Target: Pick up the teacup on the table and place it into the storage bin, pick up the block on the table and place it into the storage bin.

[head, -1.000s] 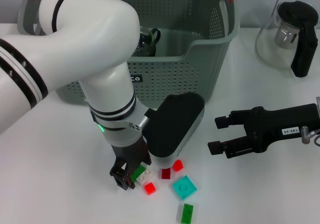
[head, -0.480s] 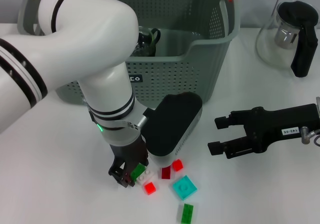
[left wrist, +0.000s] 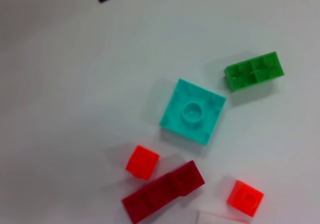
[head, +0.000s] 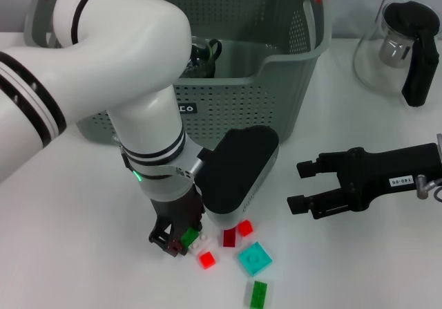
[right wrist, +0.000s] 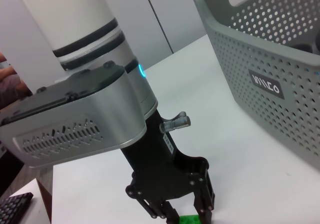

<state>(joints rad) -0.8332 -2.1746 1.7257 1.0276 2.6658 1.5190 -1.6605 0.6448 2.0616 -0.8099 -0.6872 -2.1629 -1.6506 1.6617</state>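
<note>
We are reaching down with our left gripper [head: 178, 240] to the white table [head: 83, 254], right in front of the big grey-green plastic basket with holes [head: 262, 95]. Its black fingers are pinching a small green toy block [head: 189, 236], and a white brick [head: 200, 240] is sitting right against that block. In the right wrist view we are seeing the same gripper [right wrist: 180, 215] from the side, with the green block [right wrist: 190, 219] tucked between its fingertips.

More little bricks are lying near it on the table. There is a bright red cube [head: 206, 259], a dark red brick [head: 229, 238], another bright red cube [head: 245, 228], a flat teal square tile [head: 255, 258] and a long green brick [head: 259, 294]. They are lying close together but mostly not touching.

Our right gripper [head: 298, 184] is hanging over the table off to the right, well apart from the bricks, and its two black fingers are spread apart with nothing between them.

Inside the basket we are seeing a small glass cup with a dark handle [head: 202, 54]. A glass teapot with a black lid and handle [head: 404, 50] is standing on the table, to the right of the basket.
</note>
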